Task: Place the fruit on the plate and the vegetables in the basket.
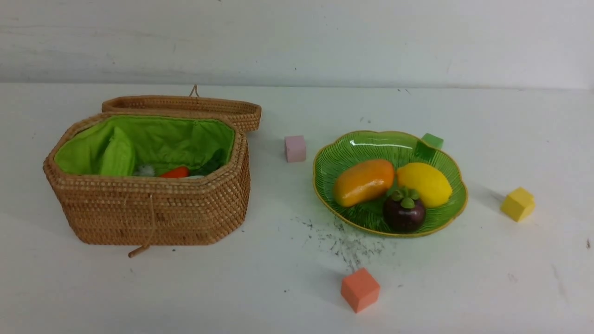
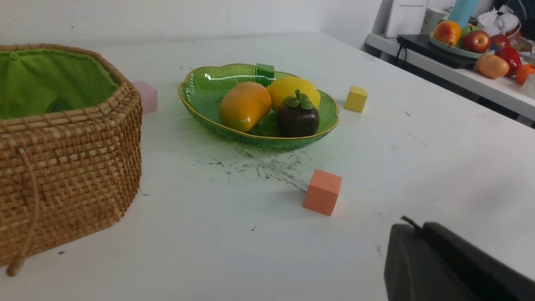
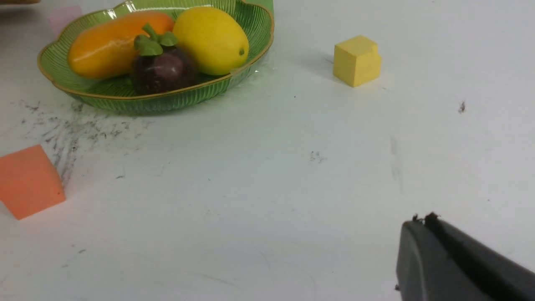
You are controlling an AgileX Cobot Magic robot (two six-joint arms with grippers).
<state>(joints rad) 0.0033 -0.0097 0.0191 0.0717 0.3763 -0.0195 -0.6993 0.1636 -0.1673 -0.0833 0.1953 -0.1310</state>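
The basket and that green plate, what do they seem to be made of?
The basket looks like tan woven wicker or rattan, matte, with coiled rows showing, and a bright green cloth lining that creases. The plate looks like glossy translucent green glass or plastic, I cannot tell which: it shows ribs, bright glints and a thin yellow rim.

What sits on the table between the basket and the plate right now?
Only a pink cube, standing apart from both the basket and the plate; the front view shows it best.
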